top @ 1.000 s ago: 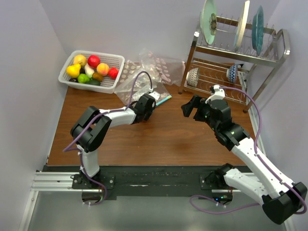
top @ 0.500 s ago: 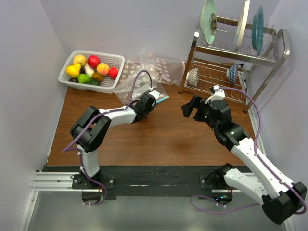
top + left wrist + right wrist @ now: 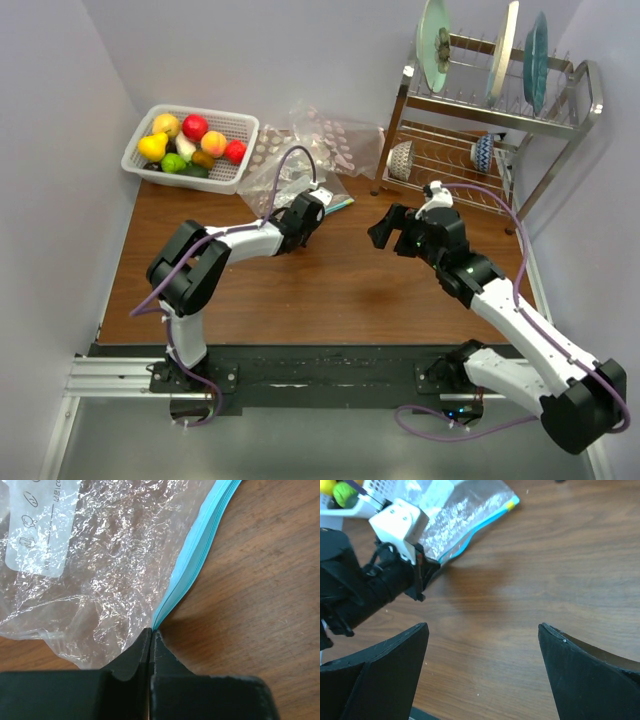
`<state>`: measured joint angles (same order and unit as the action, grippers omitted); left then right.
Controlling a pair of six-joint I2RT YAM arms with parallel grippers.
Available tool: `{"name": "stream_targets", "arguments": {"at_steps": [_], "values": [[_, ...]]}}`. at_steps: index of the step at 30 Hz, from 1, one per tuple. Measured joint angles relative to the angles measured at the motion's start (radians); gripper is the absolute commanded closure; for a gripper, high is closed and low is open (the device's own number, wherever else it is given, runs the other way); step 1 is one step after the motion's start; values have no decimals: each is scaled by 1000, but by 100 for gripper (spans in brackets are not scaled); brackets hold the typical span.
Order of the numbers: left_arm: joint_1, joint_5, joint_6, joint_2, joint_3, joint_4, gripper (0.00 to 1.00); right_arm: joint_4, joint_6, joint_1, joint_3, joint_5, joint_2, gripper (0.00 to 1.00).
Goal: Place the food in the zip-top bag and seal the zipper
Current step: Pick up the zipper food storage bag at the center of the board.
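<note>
Brown wooden tabletop (image 3: 340, 290) between lilac walls (image 3: 250, 50): left pincer (image 3: 151, 632) clamps the zipper (image 3: 195, 565), right pincer (image 3: 482, 625) gapes wide.

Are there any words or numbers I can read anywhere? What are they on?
White label on the bag: sideways printed characters and little pictures, too blurred and cut off to read.
Nothing else shows any words or numbers.
</note>
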<state>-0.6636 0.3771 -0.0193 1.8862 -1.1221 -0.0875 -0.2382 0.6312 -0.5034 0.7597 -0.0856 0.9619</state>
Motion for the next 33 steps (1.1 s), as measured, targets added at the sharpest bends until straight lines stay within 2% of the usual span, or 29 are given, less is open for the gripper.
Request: {"name": "stream_targets", "arguments": {"at_steps": [5, 17, 25, 33], "values": [[0, -49, -27, -27, 0, -9, 100, 55, 45, 0, -23, 39, 62, 18], [0, -232, -141, -155, 0, -8, 100, 298, 160, 0, -64, 130, 292, 29], [0, -356, -206, -232, 3, -8, 100, 346, 161, -8, -23, 134, 411, 32], [0, -414, -232, -305, 5, -11, 100, 459, 182, -9, 7, 150, 544, 33]]}}
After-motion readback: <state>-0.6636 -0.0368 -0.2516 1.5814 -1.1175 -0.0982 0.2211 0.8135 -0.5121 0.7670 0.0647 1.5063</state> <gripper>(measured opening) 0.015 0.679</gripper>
